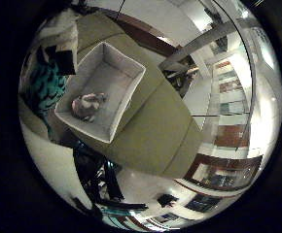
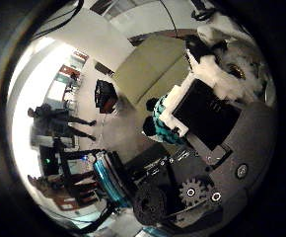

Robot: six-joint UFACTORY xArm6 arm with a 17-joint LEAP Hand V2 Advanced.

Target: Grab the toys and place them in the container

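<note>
Nearest to us is our own hand (image 2: 202, 123): in the thumb side view its white and black parts and a geared piece crowd the frame, and a white fuzzy mass (image 2: 232, 64) sits against the fingers (image 2: 175, 106). We cannot tell whether that mass is a toy in our grasp, nor whether the fingers are curled or straight, so we leave that open.

Farther out, below the palm, lies the white container (image 1: 126, 65), an open box resting on the olive-green counter (image 1: 155, 131). One small pink and white plush toy (image 1: 87, 106) already lies on the box floor, near the corner toward the teal and black plush toy at the hand. Its long axis seems to run roughly along the box's shorter wall, but it is too small for us to say which end is the head.

We judge the step in hand to be a carry or release over the box. To do it well, we should centre the palm over the bare part of the box floor, away from the walls, come down low before letting the fingers relax, and keep clear of the rim so the light box does not slide on the counter. Beyond the counter are pale floor, room fittings and people standing.
</note>
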